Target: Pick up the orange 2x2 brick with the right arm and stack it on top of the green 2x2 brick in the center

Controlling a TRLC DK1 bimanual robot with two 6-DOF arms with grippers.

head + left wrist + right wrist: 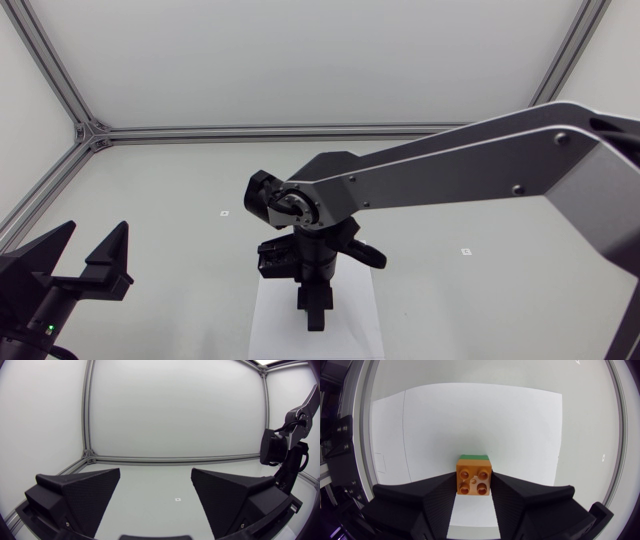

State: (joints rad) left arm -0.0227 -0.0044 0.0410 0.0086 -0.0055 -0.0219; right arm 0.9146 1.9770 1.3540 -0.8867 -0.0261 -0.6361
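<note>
The right pincer (474, 484) is closed just as wide as the orange brick (474, 476). One black finger presses on each side of the brick, so the pincer has hold of it. The four round bumps on the brick face up at the camera. A strip of the green brick (474, 457) peeks out just past the orange one, lower down. I cannot tell if the two bricks touch. Under them lies a white sheet (485, 425) on the table (585, 435).

From above, the right arm (470, 160) comes in from the right side and reaches past the middle. Its pincer (312, 322) points straight down over the white sheet (350, 320). The pincer hides both bricks in this view. Only the right wrist camera shows them.

The left pincer (88, 255) sits near the table's left front corner, well apart from the sheet. Its own camera shows its two fingers wide open (155, 495), with nothing between them. Beside it, off to one side, that camera also sees the right arm (280, 450) bending down to the table (150, 485).
</note>
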